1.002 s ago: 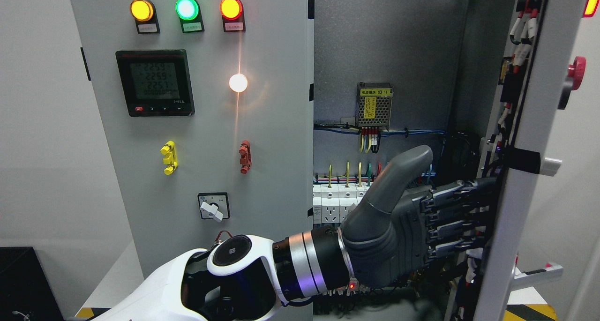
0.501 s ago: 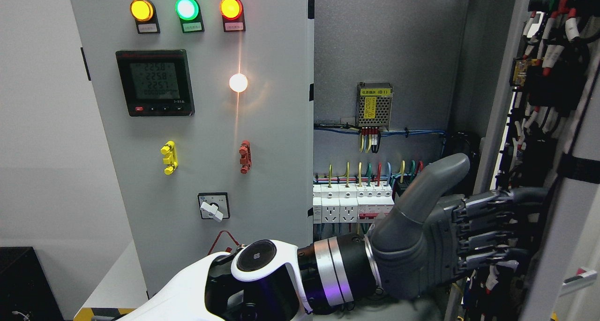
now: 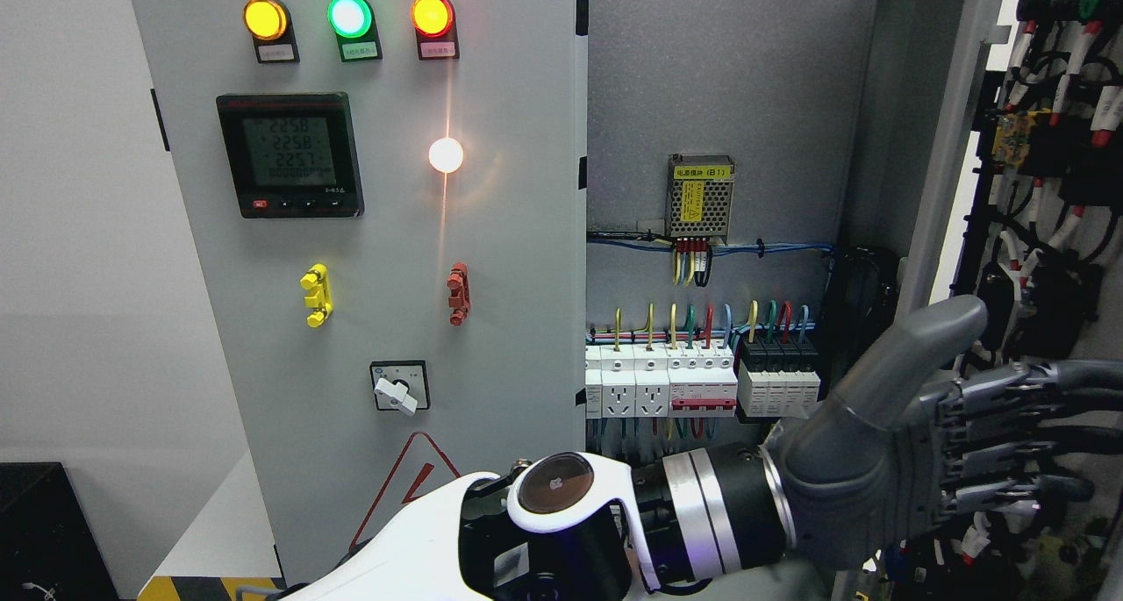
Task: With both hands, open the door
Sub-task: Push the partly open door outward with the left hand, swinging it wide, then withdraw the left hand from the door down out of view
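The cabinet's right door [image 3: 1066, 259] is swung far open, so its wired inner face fills the right edge of the head view. My left hand [image 3: 974, 443], grey with black finger joints, reaches across from the lower left. Its fingers [image 3: 1044, 408] lie straight and flat against that inner face, thumb raised, grasping nothing. The left door [image 3: 395, 232] is closed and carries three lit lamps, a digital meter and a rotary switch. My right hand does not show.
Inside the cabinet [image 3: 719, 83] are a mesh-cased power supply [image 3: 700, 197], a row of breakers and sockets [image 3: 702, 386] and coloured wires. Cable bundles and black components hang on the open door. A black box [image 3: 39, 531] sits at the lower left.
The right door has swung further open to the right, its outer handle and red button leaving view. My left hand moved right with it, uncovering the breaker row.
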`<state>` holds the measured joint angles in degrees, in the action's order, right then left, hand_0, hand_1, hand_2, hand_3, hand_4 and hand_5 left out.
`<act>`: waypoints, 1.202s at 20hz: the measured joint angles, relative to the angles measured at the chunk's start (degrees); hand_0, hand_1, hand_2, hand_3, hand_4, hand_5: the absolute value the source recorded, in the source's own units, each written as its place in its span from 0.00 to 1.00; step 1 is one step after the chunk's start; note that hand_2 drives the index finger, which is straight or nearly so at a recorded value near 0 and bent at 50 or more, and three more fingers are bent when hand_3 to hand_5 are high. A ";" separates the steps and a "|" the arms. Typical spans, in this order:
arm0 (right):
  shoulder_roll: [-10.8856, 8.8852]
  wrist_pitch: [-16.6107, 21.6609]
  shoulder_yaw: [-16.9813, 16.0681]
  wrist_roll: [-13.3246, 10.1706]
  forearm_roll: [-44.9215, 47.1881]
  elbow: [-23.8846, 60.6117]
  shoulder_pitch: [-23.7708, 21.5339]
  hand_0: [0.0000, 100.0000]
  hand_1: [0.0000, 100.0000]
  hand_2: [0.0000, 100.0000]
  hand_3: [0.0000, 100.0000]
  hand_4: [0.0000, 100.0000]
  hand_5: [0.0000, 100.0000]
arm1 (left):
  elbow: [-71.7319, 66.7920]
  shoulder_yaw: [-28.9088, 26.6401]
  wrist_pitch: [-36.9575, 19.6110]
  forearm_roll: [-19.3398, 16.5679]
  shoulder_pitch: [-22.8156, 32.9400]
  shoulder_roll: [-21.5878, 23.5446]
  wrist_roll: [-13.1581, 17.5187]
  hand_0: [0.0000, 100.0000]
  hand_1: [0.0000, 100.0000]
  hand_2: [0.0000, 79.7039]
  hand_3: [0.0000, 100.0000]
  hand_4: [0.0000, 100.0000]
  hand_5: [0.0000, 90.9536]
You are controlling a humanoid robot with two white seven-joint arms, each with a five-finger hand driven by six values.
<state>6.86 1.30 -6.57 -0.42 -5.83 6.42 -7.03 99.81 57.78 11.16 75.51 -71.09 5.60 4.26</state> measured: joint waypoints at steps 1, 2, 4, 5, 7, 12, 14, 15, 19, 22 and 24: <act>0.00 0.00 0.00 0.00 0.00 0.00 0.00 0.19 0.00 0.00 0.00 0.00 0.00 | -0.47 0.05 -0.01 -0.24 -0.03 -0.45 0.00 0.00 0.00 0.00 0.00 0.00 0.00; 0.00 0.00 0.00 0.00 0.00 0.00 0.00 0.19 0.00 0.00 0.00 0.00 0.00 | -0.93 0.10 -0.02 -0.47 -0.07 -0.95 0.00 0.00 0.00 0.00 0.00 0.00 0.00; 0.00 0.00 0.00 0.00 0.00 0.00 0.00 0.19 0.00 0.00 0.00 0.00 0.00 | -1.73 0.19 -0.02 -1.05 -0.11 -2.02 -0.04 0.00 0.00 0.00 0.00 0.00 0.00; 0.00 0.00 0.00 0.00 0.00 0.00 0.00 0.19 0.00 0.00 0.00 0.00 0.00 | -2.17 0.23 -0.02 -1.31 -0.14 -2.58 -0.06 0.00 0.00 0.00 0.00 0.00 0.00; 0.00 0.00 0.00 0.00 0.00 0.00 0.00 0.19 0.00 0.00 0.00 0.00 0.00 | -3.00 0.30 -0.06 -1.75 -0.20 -3.71 -0.07 0.00 0.00 0.00 0.00 0.00 0.00; 0.00 0.00 0.00 0.00 0.02 0.00 0.00 0.19 0.00 0.00 0.00 0.00 0.00 | -4.94 0.51 0.01 -2.60 -0.49 -6.24 -0.07 0.00 0.00 0.00 0.00 0.00 0.00; 0.00 0.00 -0.01 0.00 0.02 0.00 0.00 0.19 0.00 0.00 0.00 0.00 0.00 | -5.79 0.73 0.12 -2.83 -0.90 -7.17 -0.06 0.00 0.00 0.00 0.00 0.00 0.00; 0.00 0.00 -0.01 0.00 0.02 0.00 0.00 0.19 0.00 0.00 0.00 0.00 0.00 | -6.25 0.85 0.18 -2.91 -1.10 -7.63 0.00 0.00 0.00 0.00 0.00 0.00 0.00; 0.00 0.00 -0.01 0.00 0.02 0.00 0.00 0.19 0.00 0.00 0.00 0.00 0.00 | -8.06 1.29 0.24 -3.18 -1.62 -9.57 0.00 0.00 0.00 0.00 0.00 0.00 0.00; 0.00 0.00 -0.01 0.00 0.02 0.00 0.00 0.19 0.00 0.00 0.00 0.00 0.00 | -9.29 1.62 0.29 -3.34 -1.94 -10.94 0.00 0.00 0.00 0.00 0.00 0.00 0.00; 0.00 0.00 -0.01 0.00 0.02 0.00 0.00 0.19 0.00 0.00 0.00 0.00 0.00 | -9.97 1.79 0.31 -3.39 -2.13 -11.67 0.00 0.00 0.00 0.00 0.00 0.00 0.00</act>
<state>6.86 1.30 -6.58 -0.42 -5.81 6.42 -7.03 89.84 59.57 11.46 72.13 -73.22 -6.07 4.26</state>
